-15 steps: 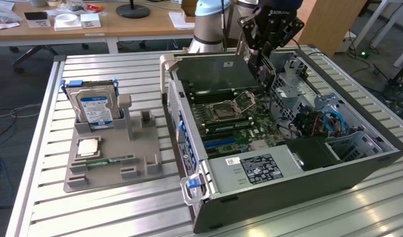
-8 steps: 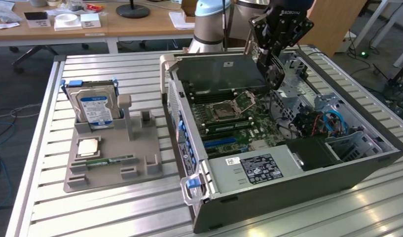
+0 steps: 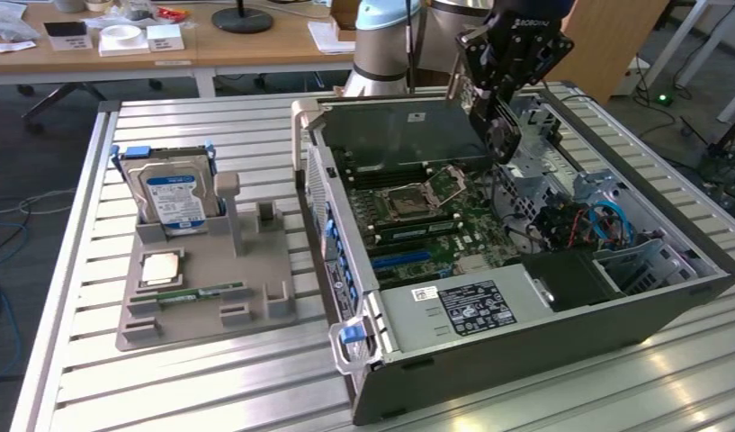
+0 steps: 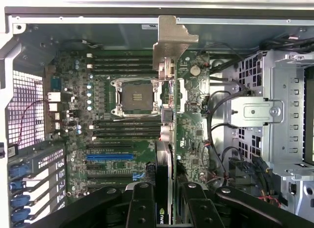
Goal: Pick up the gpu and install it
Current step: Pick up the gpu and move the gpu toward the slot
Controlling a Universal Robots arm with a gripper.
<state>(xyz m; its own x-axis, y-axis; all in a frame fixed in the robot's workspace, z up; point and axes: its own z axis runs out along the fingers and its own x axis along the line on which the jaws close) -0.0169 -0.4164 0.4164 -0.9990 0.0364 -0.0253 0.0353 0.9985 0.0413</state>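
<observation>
Clamps the hand [image 3: 502, 135] [image 4: 169, 203] on the gpu [image 3: 398, 135] [image 4: 166, 154], one finger against each flat face near one end. Holds the card on edge over the motherboard [image 3: 452, 216] of the open computer case [image 3: 547, 324], pale bracket at the far end. Hangs well apart from the hard drive [image 3: 175, 193] upright in the grey tray [image 3: 199, 297] on the slatted surface [image 3: 223, 378].

Silver arm [image 3: 380, 58] with pale blue cap; black end effector [image 3: 499, 126], white lettering, round screws.

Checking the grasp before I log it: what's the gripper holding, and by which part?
The gripper holds the gpu by the end opposite its bracket.
</observation>
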